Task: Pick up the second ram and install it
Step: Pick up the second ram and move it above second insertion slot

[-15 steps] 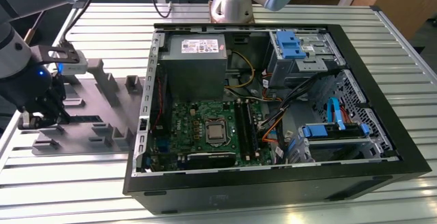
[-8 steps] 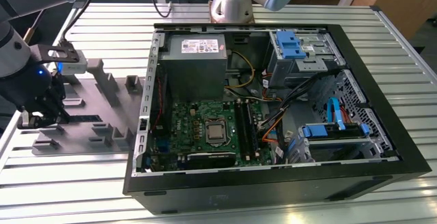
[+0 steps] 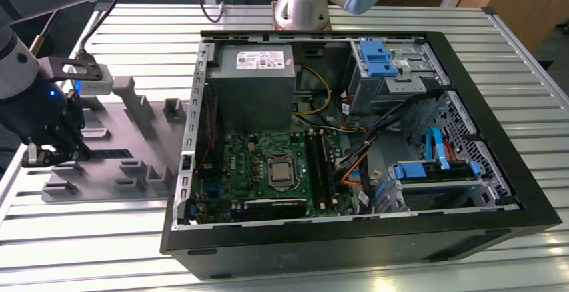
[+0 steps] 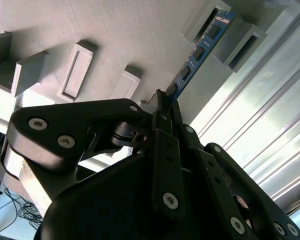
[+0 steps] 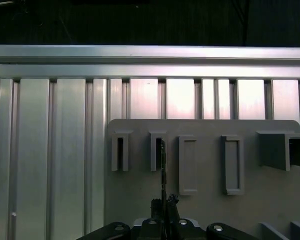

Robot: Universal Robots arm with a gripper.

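Second ram (image 4: 197, 52): thin blue stick, far end in the air above the grey fixture plate (image 5: 270, 200).
Handling: likely light, stiff, fragile — pinch the flat faces gently.
Gripper (image 4: 162, 100): clenched on the stick's near end.
Computer case (image 3: 356, 139): well apart — toward the exterior view's right.

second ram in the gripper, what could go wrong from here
1. The gripper pinches the second ram near one end, so the long free length could tilt or slip in the grip.
2. The stick's far end is in the air above the slot blocks of the grey holder tray; a low move may knock it there.
3. The motherboard's black memory slots lie close beside loose cables, which might foul the stick.
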